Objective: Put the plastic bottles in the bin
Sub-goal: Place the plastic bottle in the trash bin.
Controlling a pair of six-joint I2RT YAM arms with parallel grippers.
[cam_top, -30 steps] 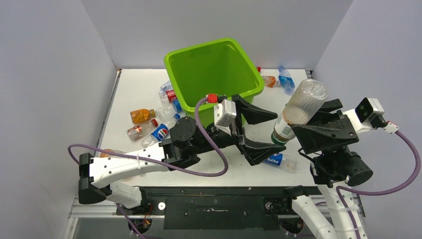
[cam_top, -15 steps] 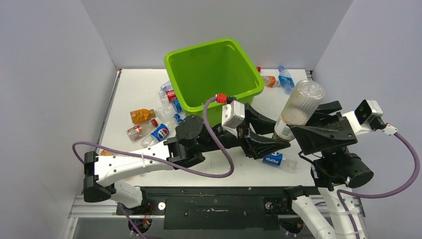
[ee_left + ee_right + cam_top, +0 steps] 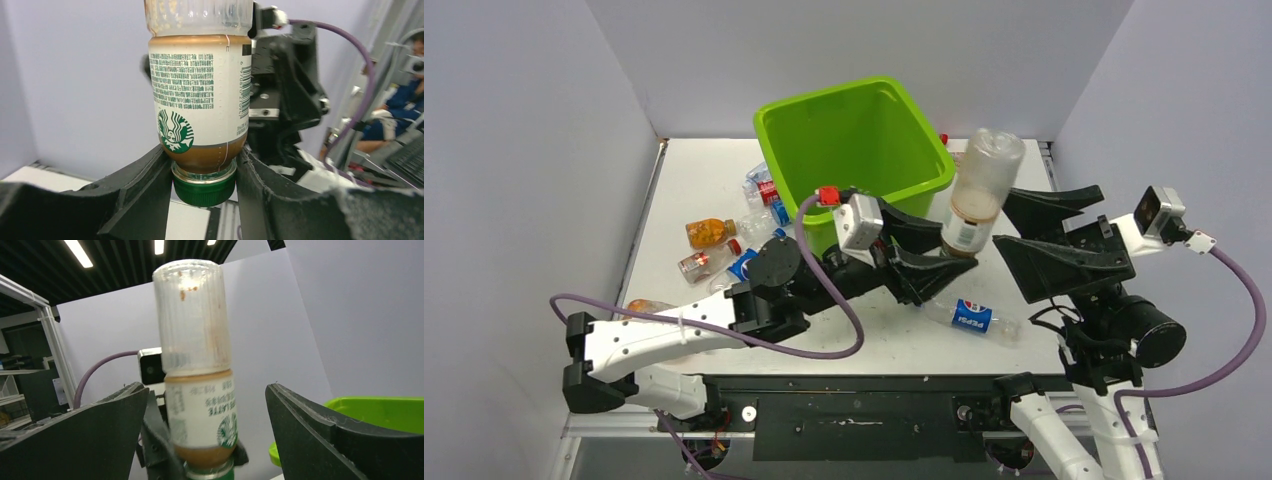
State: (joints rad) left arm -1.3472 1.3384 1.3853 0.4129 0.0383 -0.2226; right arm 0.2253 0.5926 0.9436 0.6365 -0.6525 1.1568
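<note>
Firmly, left pincer (image 3: 202, 172) clamps the inverted Starbucks-logo bottle (image 3: 200, 90); right pincer (image 3: 207, 392) stands wide.

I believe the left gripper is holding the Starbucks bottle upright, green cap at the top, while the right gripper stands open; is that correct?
Not quite: the left wrist view shows the Starbucks bottle upside down, green cap at the bottom, in the left gripper. The right gripper does stand open.
</note>
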